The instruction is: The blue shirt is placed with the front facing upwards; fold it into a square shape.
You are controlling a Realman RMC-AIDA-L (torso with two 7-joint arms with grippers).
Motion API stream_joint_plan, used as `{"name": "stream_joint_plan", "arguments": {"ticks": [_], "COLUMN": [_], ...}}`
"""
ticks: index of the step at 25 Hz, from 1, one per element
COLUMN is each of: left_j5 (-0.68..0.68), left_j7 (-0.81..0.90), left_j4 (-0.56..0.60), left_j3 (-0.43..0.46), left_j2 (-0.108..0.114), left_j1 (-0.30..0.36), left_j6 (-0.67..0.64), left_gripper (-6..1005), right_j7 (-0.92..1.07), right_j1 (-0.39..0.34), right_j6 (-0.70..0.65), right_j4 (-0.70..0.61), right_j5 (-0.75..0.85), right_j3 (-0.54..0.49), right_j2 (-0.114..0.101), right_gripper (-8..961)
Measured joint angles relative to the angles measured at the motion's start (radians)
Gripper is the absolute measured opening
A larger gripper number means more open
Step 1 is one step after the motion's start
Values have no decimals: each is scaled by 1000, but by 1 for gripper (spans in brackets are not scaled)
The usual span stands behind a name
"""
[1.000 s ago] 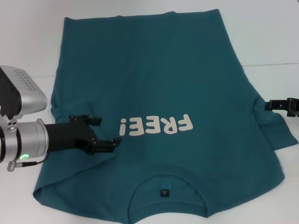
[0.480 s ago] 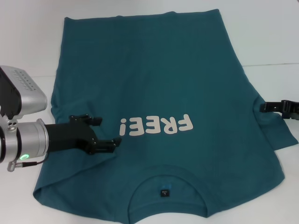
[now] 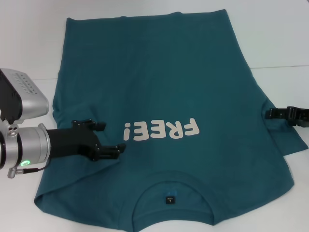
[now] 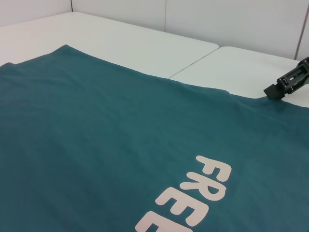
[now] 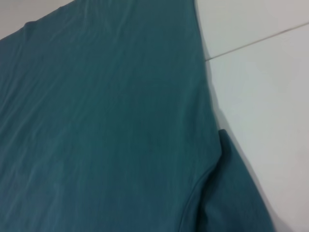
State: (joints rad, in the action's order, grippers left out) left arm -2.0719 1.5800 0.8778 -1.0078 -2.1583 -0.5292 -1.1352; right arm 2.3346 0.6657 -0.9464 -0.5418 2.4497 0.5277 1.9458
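Note:
The blue shirt (image 3: 159, 87) lies flat on the white table, front up, with white "FREE!" lettering (image 3: 161, 130). Its collar and dark neck label (image 3: 169, 199) are nearest me. My left gripper (image 3: 110, 137) hovers open low over the shirt's left shoulder area, beside the lettering, holding nothing. My right gripper (image 3: 271, 113) reaches in from the right edge, at the shirt's side where the right sleeve (image 3: 285, 137) spreads out. In the left wrist view the right gripper (image 4: 273, 91) shows just past the shirt's (image 4: 96, 145) far edge. The right wrist view shows only the shirt (image 5: 106, 121) and table.
The white table (image 3: 29, 43) shows bare around the shirt, with a seam line (image 3: 280, 66) running across at the right. The shirt's collar end reaches the near edge of the head view.
My right gripper has moved a little inward toward the shirt's side and slightly nearer to me. The left arm and the shirt have not moved.

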Motion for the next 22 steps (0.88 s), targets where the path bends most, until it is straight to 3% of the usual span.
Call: {"name": "stream_joint_plan", "arguments": {"ticks": [10, 22], "left_j5": [-14, -24], "left_j7": [6, 9], "left_j4": [0, 0], "left_j3": [-1, -2], "left_j2": [0, -2], "left_j1": [3, -3], "left_j6": [-6, -6], "left_gripper": [884, 884], "right_j7": [1, 5], "right_j1": [-19, 2], "right_j6": [13, 53], "right_j4": [-40, 3], "right_j5": [-2, 5], "right_j3": [-5, 30], "right_j2": [6, 3], "right_gripper": [862, 841]}}
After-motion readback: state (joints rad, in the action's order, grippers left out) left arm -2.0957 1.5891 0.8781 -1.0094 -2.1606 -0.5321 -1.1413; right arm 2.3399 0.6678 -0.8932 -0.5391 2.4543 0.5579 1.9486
